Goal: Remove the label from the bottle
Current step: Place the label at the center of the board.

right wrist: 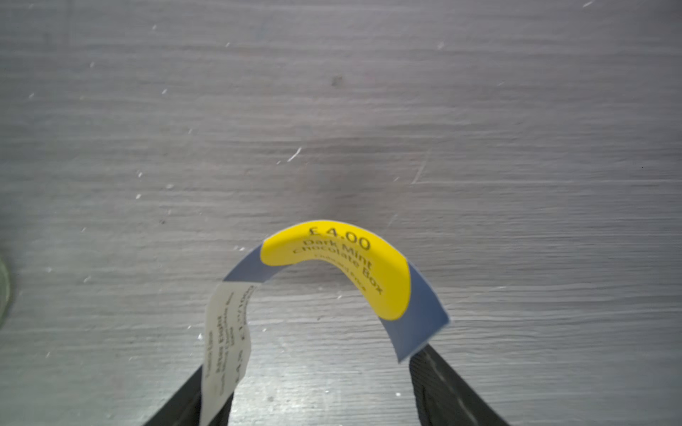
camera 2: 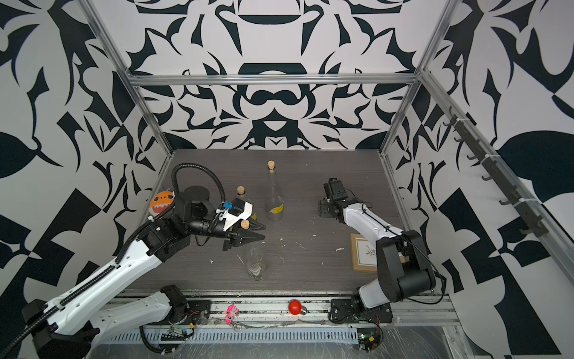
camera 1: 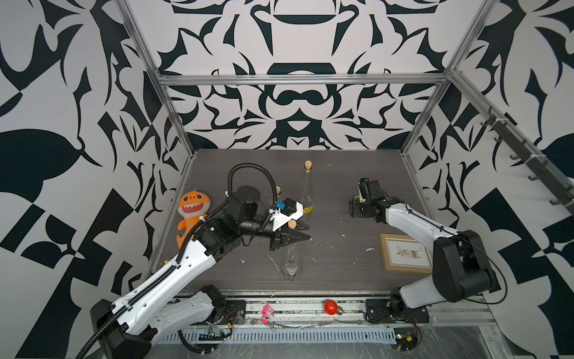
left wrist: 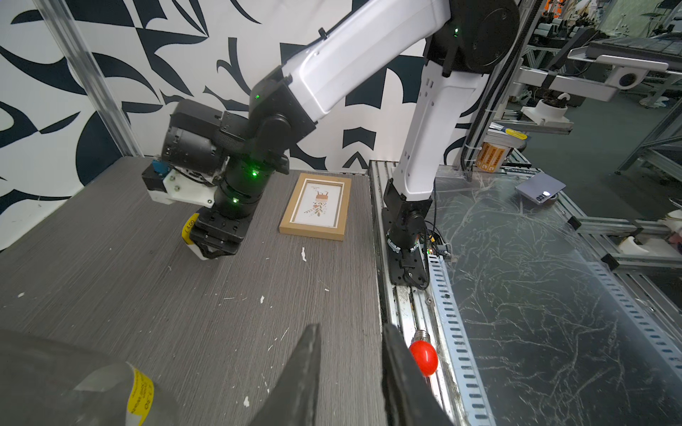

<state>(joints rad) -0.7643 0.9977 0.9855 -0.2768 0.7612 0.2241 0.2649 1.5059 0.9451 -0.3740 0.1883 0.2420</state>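
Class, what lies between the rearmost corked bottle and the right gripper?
Nothing: bare tabletop separates the bottle from the right gripper, visible in both top views.

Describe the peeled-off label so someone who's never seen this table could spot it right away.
Find the right arm over the grey table; the right gripper points down. Arched between the open fingers is the label: a blue-and-white strip with a yellow patch reading £4.00, on no glass, unlike the sticker on the tall corked bottle.
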